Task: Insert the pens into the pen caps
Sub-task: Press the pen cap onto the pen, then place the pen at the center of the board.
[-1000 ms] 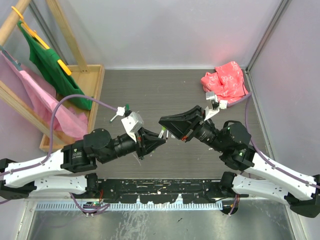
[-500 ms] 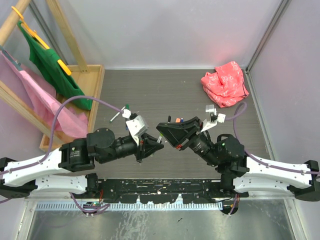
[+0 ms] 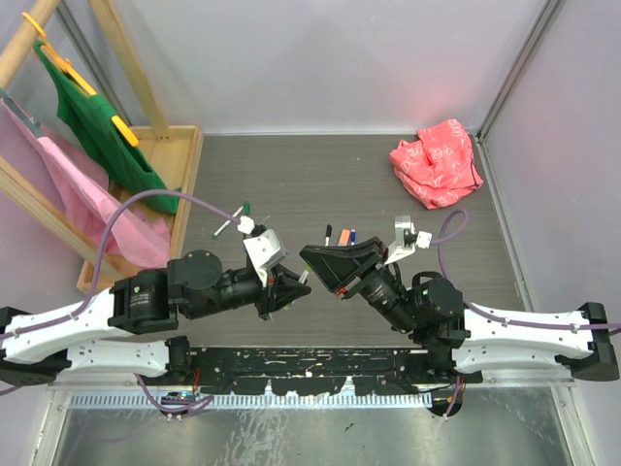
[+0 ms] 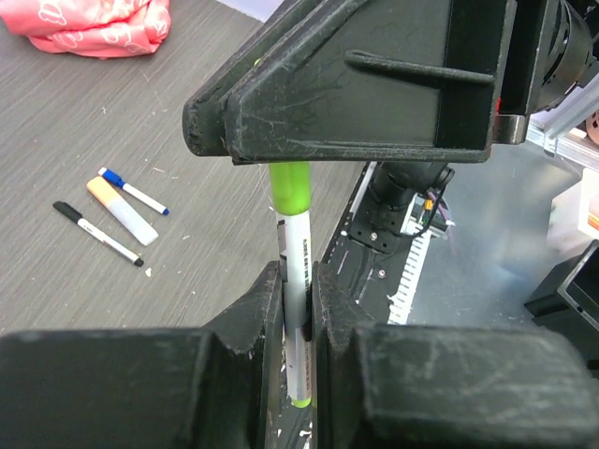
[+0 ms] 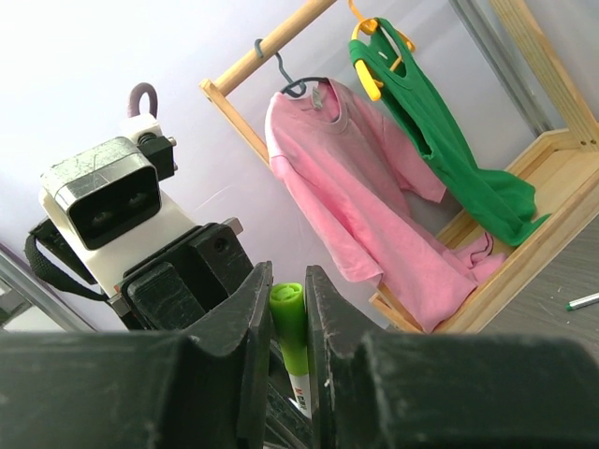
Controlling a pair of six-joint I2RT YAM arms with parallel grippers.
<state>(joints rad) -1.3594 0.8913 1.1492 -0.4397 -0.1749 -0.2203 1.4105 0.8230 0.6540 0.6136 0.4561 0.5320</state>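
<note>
The left gripper is clamped tight on the white barrel of a green-ended pen, which runs out past its fingertips. Facing it tip to tip, the right gripper pinches a green cap that sits on that pen's far end. Beyond the 2 grippers, 3 more pens lie near each other on the table: black, orange, blue. Farther off is a pink bag.

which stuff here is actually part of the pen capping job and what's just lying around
Job: green pen in left gripper, green cap in right gripper, black pen, orange-capped marker, blue pen.
Lying about: crumpled pink bundle, wooden rack, pink shirt, green garment.
</note>
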